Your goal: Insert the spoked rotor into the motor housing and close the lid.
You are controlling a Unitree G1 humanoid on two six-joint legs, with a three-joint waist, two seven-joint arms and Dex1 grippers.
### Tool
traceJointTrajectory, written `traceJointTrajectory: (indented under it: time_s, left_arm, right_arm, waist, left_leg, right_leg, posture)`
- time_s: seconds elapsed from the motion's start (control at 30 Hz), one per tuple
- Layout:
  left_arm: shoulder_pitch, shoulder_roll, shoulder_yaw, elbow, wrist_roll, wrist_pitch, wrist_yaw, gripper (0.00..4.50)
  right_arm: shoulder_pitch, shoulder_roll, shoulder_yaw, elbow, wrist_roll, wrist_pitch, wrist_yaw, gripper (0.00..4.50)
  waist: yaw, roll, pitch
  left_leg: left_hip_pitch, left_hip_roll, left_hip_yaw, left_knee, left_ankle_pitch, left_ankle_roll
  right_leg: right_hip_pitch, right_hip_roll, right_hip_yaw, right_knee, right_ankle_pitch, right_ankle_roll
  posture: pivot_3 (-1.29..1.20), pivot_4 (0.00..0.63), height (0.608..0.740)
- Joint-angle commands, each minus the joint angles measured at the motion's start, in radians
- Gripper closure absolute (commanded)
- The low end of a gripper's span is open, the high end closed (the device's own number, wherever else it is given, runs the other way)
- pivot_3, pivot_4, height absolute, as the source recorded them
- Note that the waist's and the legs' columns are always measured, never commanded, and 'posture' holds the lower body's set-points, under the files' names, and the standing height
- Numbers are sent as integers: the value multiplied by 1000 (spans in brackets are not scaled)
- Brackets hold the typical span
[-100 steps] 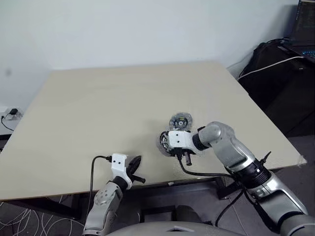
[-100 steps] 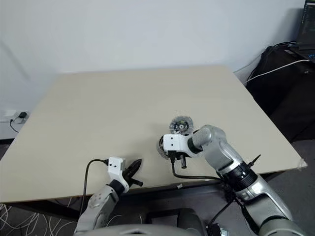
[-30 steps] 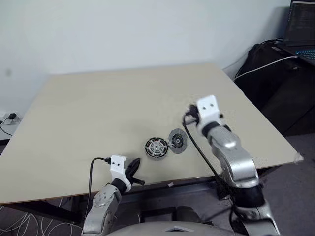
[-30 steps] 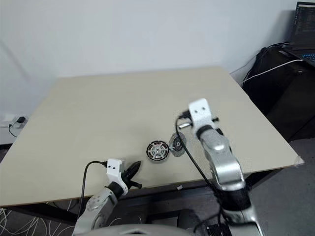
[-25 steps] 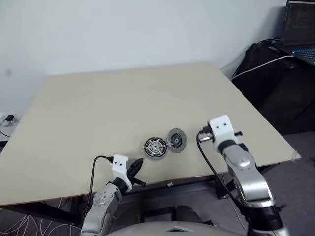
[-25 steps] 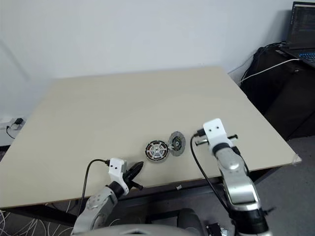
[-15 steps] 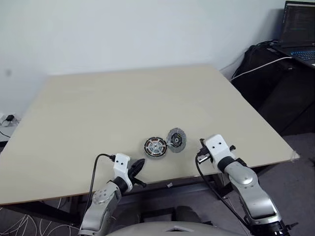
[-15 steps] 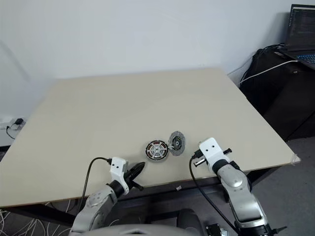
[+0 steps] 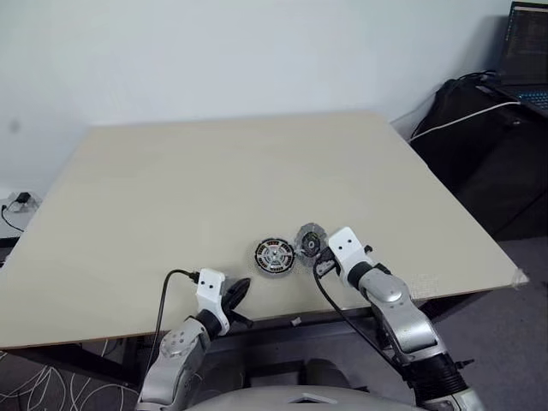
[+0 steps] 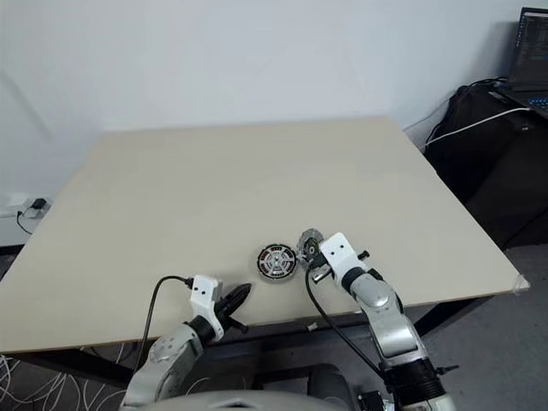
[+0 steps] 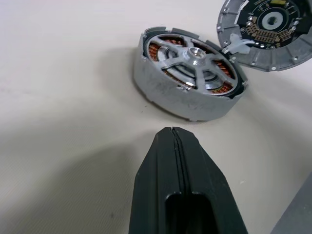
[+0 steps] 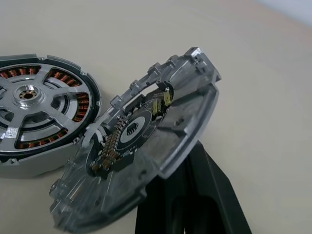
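Leaning on the motor housing at centre frame, the lid is tilted above the closed, empty right gripper; left gripper closed, empty.

The silver spoked rotor sits seated in the motor housing, copper windings showing between spokes, flat on the bench. The grey lid leans tilted on the housing's rim, circuit face up

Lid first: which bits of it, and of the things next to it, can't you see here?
- Lid: its plain outer face is turned away in the right wrist view; the left wrist view's top edge cuts it off.
- Right gripper: fingertips hidden behind the lid, so whether they touch it is unclear.
- Motor housing: underside hidden against the table.
- Spoked rotor: too small in the head views to count spokes.
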Motion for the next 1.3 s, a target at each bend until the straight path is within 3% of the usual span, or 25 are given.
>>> traceJointTrajectory:
  time_s: [0.03, 0.3, 0.73, 1.1, 1.3]
  left_arm:
    - [-8, -6, 5, -47, -14, -16, 4, 4500]
    - [-15, -3, 6, -43, -22, -4, -7, 4500]
    - [-5, 2, 8, -52, -31, -3, 6, 4500]
    - [-2, 9, 5, -61, -36, 8, 8, 4500]
    - [3, 13, 3, -66, -36, 10, 11, 4500]
  right_arm:
    - [-27, -7, 4, -27, 16, -10, 43, 4488]
    - [-69, -25, 53, -113, 96, 103, 221, 4488]
    - [-123, 11, 77, -58, 96, 109, 229, 4488]
    - [-131, 12, 139, -51, 187, 176, 379, 4488]
    - [-162, 18, 160, 17, 175, 176, 386, 4488]
  waist:
    - [1, 0, 0]
    - [-2, 1, 1]
    - [0, 0, 1]
    - [0, 0, 1]
    - [0, 0, 1]
  left_leg:
    - [0, 0, 0, 0, 0, 0]
    - [0, 0, 0, 0, 0, 0]
    - [0, 0, 0, 0, 0, 0]
    - [0, 0, 0, 0, 0, 0]
    - [0, 0, 0, 0, 0, 0]
  right_leg:
    - [0, 0, 0, 0, 0, 0]
    - [0, 0, 0, 0, 0, 0]
    - [0, 0, 0, 0, 1, 2]
    - [0, 0, -1, 0, 1, 2]
    - [0, 0, 0, 0, 1, 2]
  posture:
    - [0, 0, 740]
    - [0, 0, 740]
    - [0, 0, 740]
    - [0, 0, 740]
    - [0, 0, 740]
